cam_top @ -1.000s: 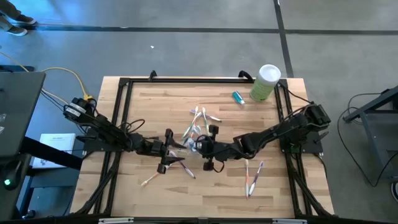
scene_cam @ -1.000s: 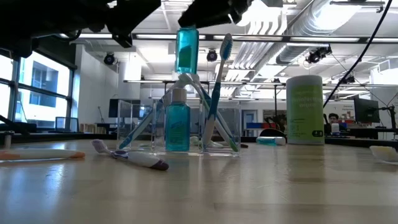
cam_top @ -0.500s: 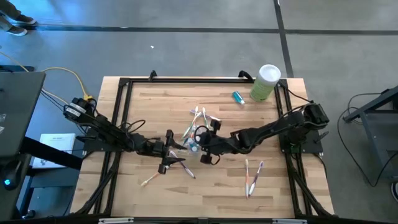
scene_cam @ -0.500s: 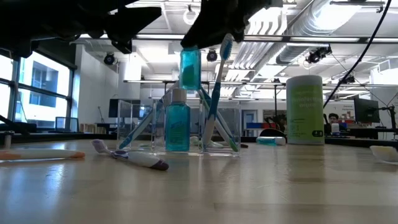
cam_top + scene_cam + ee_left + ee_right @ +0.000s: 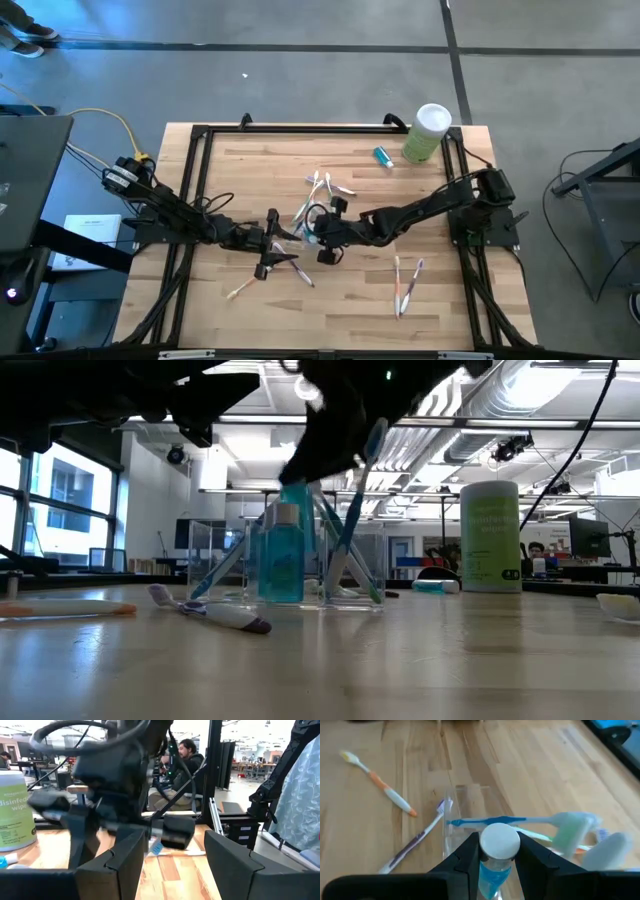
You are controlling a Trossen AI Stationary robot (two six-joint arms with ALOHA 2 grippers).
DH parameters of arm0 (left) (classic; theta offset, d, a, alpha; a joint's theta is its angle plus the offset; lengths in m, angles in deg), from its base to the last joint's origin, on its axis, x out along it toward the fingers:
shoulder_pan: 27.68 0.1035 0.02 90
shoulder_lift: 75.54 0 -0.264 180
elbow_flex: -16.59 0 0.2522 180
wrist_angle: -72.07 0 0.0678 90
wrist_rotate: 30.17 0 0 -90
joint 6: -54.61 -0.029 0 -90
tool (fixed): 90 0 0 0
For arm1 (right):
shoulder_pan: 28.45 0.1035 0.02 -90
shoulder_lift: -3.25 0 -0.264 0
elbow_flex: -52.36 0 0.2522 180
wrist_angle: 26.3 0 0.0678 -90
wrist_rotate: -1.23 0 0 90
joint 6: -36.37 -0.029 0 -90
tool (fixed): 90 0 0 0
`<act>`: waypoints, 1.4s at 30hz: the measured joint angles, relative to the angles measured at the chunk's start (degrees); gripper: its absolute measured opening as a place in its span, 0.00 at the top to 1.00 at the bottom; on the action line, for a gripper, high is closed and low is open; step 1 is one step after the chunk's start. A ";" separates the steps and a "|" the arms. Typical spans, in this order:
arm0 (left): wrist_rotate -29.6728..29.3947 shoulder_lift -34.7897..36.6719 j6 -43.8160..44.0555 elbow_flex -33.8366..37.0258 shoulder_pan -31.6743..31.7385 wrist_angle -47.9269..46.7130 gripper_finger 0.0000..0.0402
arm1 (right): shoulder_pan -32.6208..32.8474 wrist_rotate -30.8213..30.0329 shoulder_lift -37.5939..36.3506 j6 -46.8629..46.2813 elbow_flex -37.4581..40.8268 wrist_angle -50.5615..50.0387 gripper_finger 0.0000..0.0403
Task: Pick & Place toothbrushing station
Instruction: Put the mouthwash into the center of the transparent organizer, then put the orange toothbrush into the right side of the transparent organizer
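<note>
The clear cup (image 5: pixel 303 222) stands at the table's middle and holds several toothbrushes and a blue white-capped tube (image 5: pixel 281 565). It also shows in the low view (image 5: pixel 345 575) and the right wrist view (image 5: pixel 465 807). My right gripper (image 5: pixel 320 236) is right above the cup, shut on a second blue tube (image 5: pixel 496 872) whose white cap (image 5: pixel 499 840) points up. My left gripper (image 5: pixel 268 243) is open and empty just left of the cup; its fingers (image 5: pixel 125 865) stand wide apart. My right gripper pinches the blue tube by its white cap (image 5: pixel 492 865) between its two fingers (image 5: pixel 470 855). The fingers slant down from the table's right. The tube is lifted clear, cap upward, at the cup's mouth among the toothbrush heads.
A pale-green canister (image 5: pixel 428 132) stands at the far right corner, with a loose blue tube (image 5: pixel 382 155) beside it. Loose toothbrushes lie near right (image 5: pixel 405 285), near left (image 5: pixel 240 290), beyond the cup (image 5: pixel 325 185) and in front of it (image 5: pixel 215 615).
My right gripper has gone down toward the cup, still shut on the blue tube. The tube has come from well above the cup down to its mouth.
</note>
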 joint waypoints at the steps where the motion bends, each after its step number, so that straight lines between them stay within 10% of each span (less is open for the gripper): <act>1: 0.00 0.00 0.00 0.00 0.00 -0.03 0.50 | -0.05 -0.22 0.26 0.00 0.06 -0.61 0.76; 19: 0.15 0.95 7.42 -0.02 0.00 -4.66 0.50 | -0.17 0.58 -2.10 4.31 0.09 0.02 0.43; 32: -7.28 18.67 13.26 -0.91 -8.69 -41.96 0.50 | 7.15 4.01 -18.10 -3.28 0.09 -19.76 0.42; 42: -11.03 21.40 23.08 -4.94 -20.51 -62.97 0.50 | 12.94 2.67 -16.74 -10.74 0.16 -28.78 0.42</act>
